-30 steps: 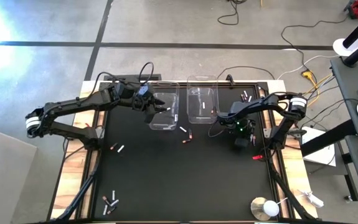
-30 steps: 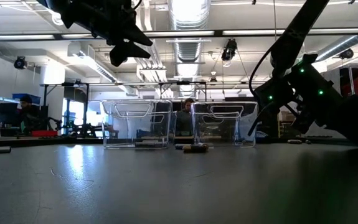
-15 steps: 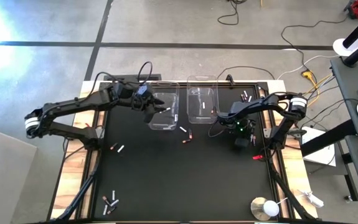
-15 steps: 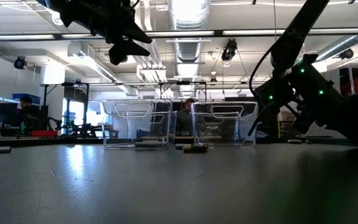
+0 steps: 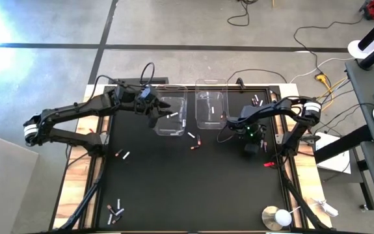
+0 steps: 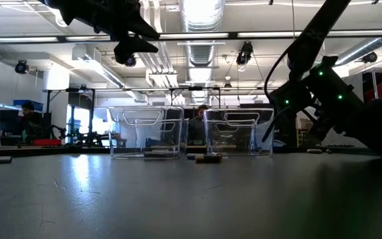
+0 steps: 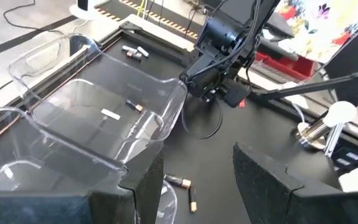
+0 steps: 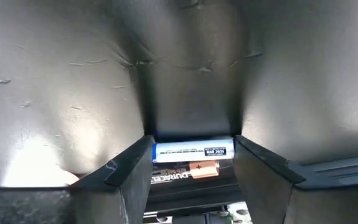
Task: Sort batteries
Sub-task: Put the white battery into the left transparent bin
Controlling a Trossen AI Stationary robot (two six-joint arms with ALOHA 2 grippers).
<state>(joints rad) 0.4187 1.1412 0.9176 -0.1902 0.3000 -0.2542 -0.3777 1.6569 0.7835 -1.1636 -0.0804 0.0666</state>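
While the sorting is under way, the left gripper hangs above the near-left corner of the left bin, its fingers parted and nothing between them, which suggests a battery has just been dropped or the arm waits between picks; within that bin a white battery lies on the floor, and the left wrist view shows a white battery and a dark copper-ended one inside a clear bin; the right bin stands just beside the left one; loose batteries lie on the black table, namely a white and two dark ones just in front of the bins, a pair toward the left edge, a cluster at the near-left corner, and several at the far right; further right, the right gripper is low at the table just right of the right bin; its wrist view shows the fingers half open on either side of a white and blue battery, with a dark copper-ended battery directly alongside it; whether the fingers already press the white one cannot be told; the step in hand appears to be the right arm's pick; the next move calls for closing on the white battery alone, leaving its dark neighbour behind, then lifting and carrying it to the bin that holds its kind; a pinch that catches both would likely spoil the sort.
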